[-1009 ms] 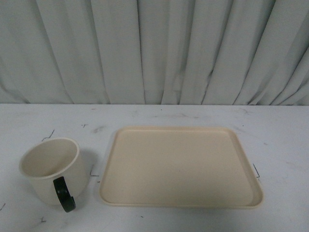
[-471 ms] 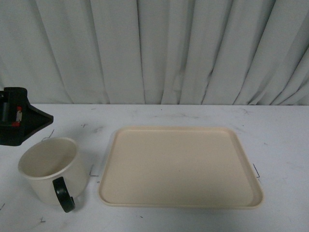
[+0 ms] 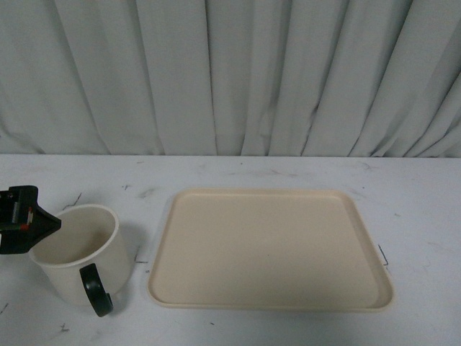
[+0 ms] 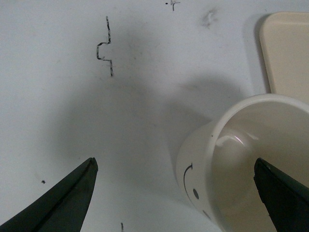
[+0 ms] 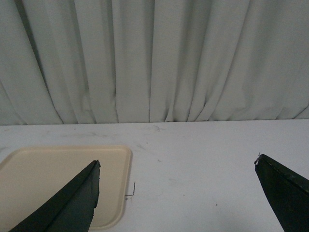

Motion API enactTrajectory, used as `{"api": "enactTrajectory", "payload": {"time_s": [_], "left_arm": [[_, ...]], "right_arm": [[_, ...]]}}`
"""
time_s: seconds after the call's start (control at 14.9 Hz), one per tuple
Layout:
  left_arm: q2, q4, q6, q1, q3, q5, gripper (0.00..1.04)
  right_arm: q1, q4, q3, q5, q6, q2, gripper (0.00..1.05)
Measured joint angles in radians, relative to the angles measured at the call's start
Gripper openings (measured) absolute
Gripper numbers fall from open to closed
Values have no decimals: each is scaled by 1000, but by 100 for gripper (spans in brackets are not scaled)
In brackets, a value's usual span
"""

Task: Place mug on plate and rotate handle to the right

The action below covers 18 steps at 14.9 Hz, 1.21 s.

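Left gripper (image 4: pixel 175 163), jaws spread wide and holding nothing, hangs at the left rim of the cream mug (image 3: pixel 72 263), 1 finger over the cup's mouth and the other outside it above the white table (image 3: pixel 425 216). The mug stands upright on the table just left of the beige plate (image 3: pixel 266 249), its dark handle (image 3: pixel 95 288) facing the robot. The right gripper (image 5: pixel 177 161), likewise spread and empty, sits beyond the plate's right side, well apart from the mug, so the lift looks to be the left arm's job.
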<state>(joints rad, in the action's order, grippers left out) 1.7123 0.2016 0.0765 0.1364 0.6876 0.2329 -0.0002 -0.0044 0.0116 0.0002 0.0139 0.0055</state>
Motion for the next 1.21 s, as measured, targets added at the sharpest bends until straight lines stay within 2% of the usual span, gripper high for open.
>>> {"api": "enactTrajectory", "payload": {"time_s": [0.2, 0.54, 0.74, 0.81, 0.94, 1.21], "left_arm": [[48, 81, 4, -32, -5, -38, 98], [75, 131, 14, -77, -19, -95, 46], [16, 107, 28, -93, -45, -122, 11], [-36, 85, 40, -100, -48, -137, 4], [-121, 40, 66, -137, -27, -169, 3], [-80, 47, 46, -394, 128, -242, 3]], "right_arm": [[0, 0, 0, 0, 0, 0, 98], [0, 0, 0, 0, 0, 0, 98], [0, 0, 0, 0, 0, 0, 98], [0, 0, 0, 0, 0, 0, 98], [0, 0, 0, 0, 0, 0, 98], [0, 0, 0, 0, 0, 0, 98]]}}
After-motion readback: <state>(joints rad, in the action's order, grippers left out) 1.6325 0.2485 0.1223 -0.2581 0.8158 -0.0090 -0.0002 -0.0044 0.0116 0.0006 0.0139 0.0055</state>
